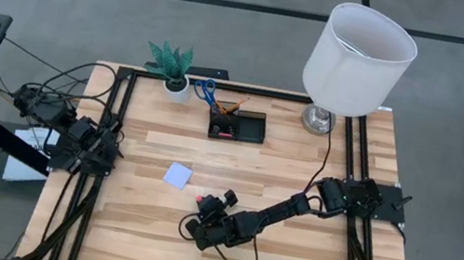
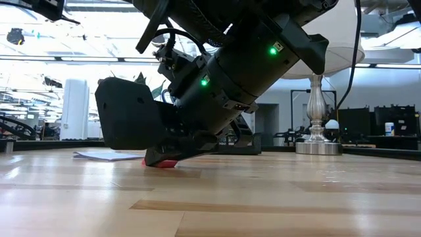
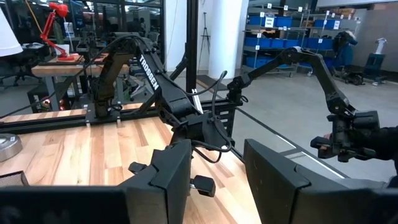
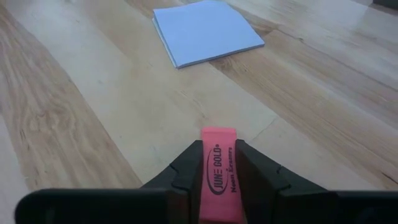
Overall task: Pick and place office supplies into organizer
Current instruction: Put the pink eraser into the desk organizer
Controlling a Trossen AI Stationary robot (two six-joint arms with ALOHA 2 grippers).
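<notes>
The right gripper point(image 4: 217, 171), lower centre of the high view, is clamped on a pink rectangular rubber eraser point(image 4: 218, 168). The small black rectangular desk organizer point(image 1: 236, 127) lies directly up-frame.

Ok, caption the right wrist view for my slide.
Right gripper clamps a pink eraser near the lavender note pad.

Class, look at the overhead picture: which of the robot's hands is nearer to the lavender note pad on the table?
The right. The right hand sits just beside the note pad, gripping a pink eraser. The left hand waits farther off at the table's left edge.
</notes>
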